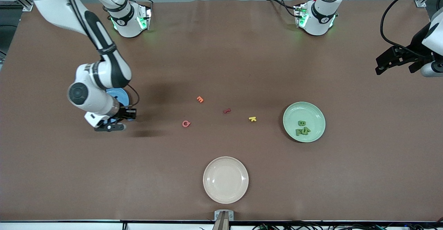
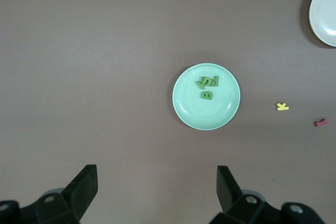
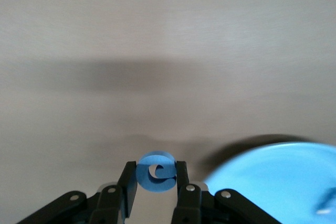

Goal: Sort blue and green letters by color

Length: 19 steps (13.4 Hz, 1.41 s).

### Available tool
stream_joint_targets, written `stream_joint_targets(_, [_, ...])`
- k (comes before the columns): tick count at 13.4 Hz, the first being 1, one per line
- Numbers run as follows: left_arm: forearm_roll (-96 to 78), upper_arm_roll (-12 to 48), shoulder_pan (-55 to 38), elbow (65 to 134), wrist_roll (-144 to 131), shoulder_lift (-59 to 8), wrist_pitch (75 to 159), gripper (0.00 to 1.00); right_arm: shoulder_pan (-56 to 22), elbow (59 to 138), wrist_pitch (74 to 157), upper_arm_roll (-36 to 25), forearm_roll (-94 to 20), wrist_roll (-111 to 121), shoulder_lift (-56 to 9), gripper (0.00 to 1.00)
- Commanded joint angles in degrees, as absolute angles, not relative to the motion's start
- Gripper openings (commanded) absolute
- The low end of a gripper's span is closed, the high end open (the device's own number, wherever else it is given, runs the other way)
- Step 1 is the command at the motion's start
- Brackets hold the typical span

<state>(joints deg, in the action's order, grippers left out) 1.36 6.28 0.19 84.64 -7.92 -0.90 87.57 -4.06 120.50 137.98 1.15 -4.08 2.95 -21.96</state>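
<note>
Holding a blue letter (image 3: 156,171) pinched between its nearly closed fingers, the right gripper (image 1: 119,119) hangs just beside the blue plate (image 1: 119,95), on the side of that plate nearer the front camera, toward the right arm's end of the table. We see the letter clamped flat between the two pads in the right wrist view, with the blue plate's rim close by. Most of the blue plate is hidden under the arm in the front view, so we cannot tell what lies in it.

We take the green plate (image 1: 313,110) as our landmark. Green letters (image 1: 302,128) lie bunched together in it; we count about four, partly overlapping. The yellow K (image 1: 252,119) sits on the table beside the green plate, toward the right arm's end; the red letter (image 1: 226,111), orange letter (image 1: 200,99) and pink letter (image 1: 186,123) lie farther that way. The white plate (image 1: 225,179) is nearer the front camera than the green plate.

The left gripper (image 1: 398,61) waits with its fingers (image 2: 84,184) spread wide and holding nothing, up over the table's edge at the left arm's end, well apart from the green plate.
</note>
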Motion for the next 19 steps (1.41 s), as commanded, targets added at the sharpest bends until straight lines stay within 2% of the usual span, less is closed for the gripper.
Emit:
stream_joint_targets(1, [1.14, 6.59, 0.7, 85.17, -7.91, -0.26, 87.98, 1.0, 0.95, 123.05, 137.46, 2.29, -3.6, 12.71, -19.86, 0.07])
stream_joint_targets(8, [1.14, 6.59, 0.35, 85.08, -7.91, -0.44, 88.07, 1.0, 3.69, 124.89, 137.37, 2.29, -3.52, 19.69, -20.39, 0.09])
stream_joint_targets(10, [1.23, 6.59, 0.26, 85.08, -7.91, -0.53, 88.07, 1.0, 3.78, 124.89, 137.46, 2.29, -3.52, 19.69, -20.48, 0.13])
stream_joint_targets(11, [1.23, 6.59, 0.26, 85.08, -7.91, -0.88, 88.07, 1.0, 3.78, 124.89, 137.46, 2.2, -3.52, 19.69, -20.39, 0.24])
stream_joint_targets(13, [1.23, 6.68, 0.26, 85.17, -7.91, -0.97, 88.07, 1.0, 3.87, 124.89, 137.29, 2.2, -3.52, 19.6, -20.48, 0.88])
stream_joint_targets(15, [1.23, 6.68, 0.35, 85.25, -7.91, -1.23, 87.98, 1.0, 3.87, 124.89, 136.85, 2.28, -3.52, 19.6, -20.04, 0.98])
stream_joint_targets(17, [1.23, 6.68, 0.26, 85.25, -7.91, -1.32, 87.98, 1.0, 3.87, 124.54, 135.45, 2.29, -3.52, 18.81, -18.56, 0.99])
stream_joint_targets(19, [1.23, 6.68, 0.26, 85.25, -7.82, -1.32, 87.89, 1.0, 4.3, 122.45, 128.89, 2.29, -3.6, 18.02, -15.14, 0.98])
